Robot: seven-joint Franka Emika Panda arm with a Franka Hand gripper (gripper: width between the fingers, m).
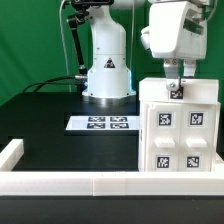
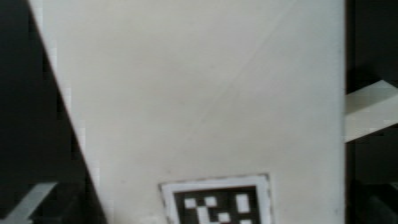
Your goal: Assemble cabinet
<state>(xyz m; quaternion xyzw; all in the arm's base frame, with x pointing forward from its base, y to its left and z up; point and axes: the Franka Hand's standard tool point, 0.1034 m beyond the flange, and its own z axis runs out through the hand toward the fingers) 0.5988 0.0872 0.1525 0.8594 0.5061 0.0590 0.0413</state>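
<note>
The cabinet (image 1: 180, 125) is a big white box. It stands at the right side of the exterior view, from the middle down to the low edge, on a black table (image 1: 50, 125). Its front has four square black-and-white tags. One more small tag sits on its top edge.

In the wrist view the cabinet (image 2: 196, 100) fills most of the frame as a plain white face. One tag shows near the bottom middle of that frame.

The gripper (image 1: 176, 70) hangs right over the top of the cabinet, in the upper right of the exterior view. Its tips come down to the top edge by the small tag. The fingers are spread apart.

A white rail (image 1: 70, 183) runs along the bottom of the exterior view and turns up at the lower left corner. The marker board (image 1: 101, 123) lies flat on the table near the middle, just left of the cabinet. Behind it stands the white robot base (image 1: 107, 70), at the top middle. A green wall (image 1: 30, 45) fills the upper left.
</note>
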